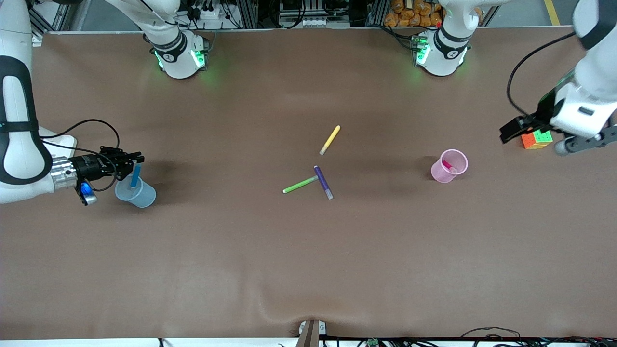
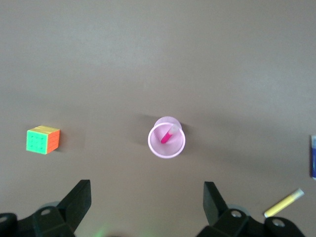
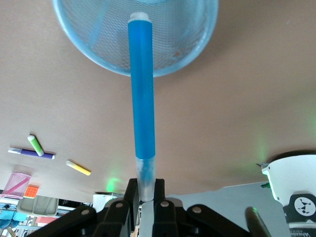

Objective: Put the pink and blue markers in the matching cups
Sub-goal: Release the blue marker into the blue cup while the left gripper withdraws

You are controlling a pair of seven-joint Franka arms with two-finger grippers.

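- Two cups stand on the brown table (image 1: 308, 265): one translucent pale blue plastic cup (image 1: 140, 195) toward the right arm's end, and one translucent pale pink plastic cup (image 1: 448, 166) toward the left arm's end, well apart from each other.
- Five slim felt markers in all: one blue, one pink, one dark purple, one green, one yellow.
- The blue marker (image 1: 135, 176) is held at its greyish cap by the right gripper (image 1: 137, 159), fingers clamped on it; its lower end dips into the mouth of the pale blue cup, the pen tilted.
- The hot-pink marker (image 1: 449, 166) stands leaning inside the pale pink cup.
- The left gripper (image 2: 147, 197) hangs high over the table near the pink cup, its two fingers spread wide and holding nothing.
- Mid-table, between the cups, lie the three other pens: the dark purple marker (image 1: 323, 182) and the green marker (image 1: 300, 184) touch at one end in a T shape; the yellow marker (image 1: 330, 140) lies apart, farther from the front camera.
- One multicoloured puzzle cube (image 1: 536, 140) sits at the left arm's end, under the left arm in the front view.
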